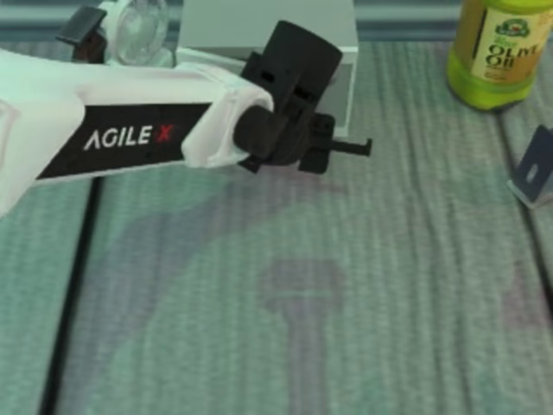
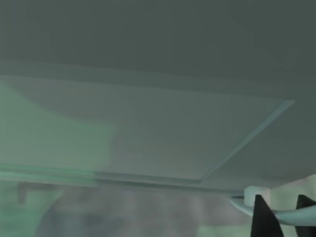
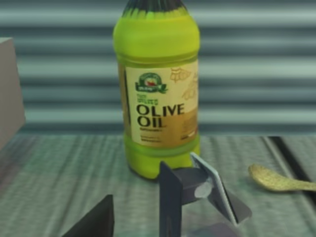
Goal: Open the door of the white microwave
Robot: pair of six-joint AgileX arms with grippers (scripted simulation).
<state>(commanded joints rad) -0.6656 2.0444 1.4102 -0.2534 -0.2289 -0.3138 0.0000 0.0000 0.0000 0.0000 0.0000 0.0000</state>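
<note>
Left gripper at the boxy white microwave front; finger spread cannot be told. Grey-windowed flat door close. Ribbed bench open ahead.

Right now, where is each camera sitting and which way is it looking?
Top view: above the table, looking down at the white boxy microwave, the yellow olive oil bottle and my left arm reaching to the microwave's front.
Left wrist view: on the left arm, close against the microwave's greyish windowed door; dark fingertips show.
Right wrist view: on the parked right arm at the table's right, facing the bottle.
Top and right wrist views share the bottle.
</note>
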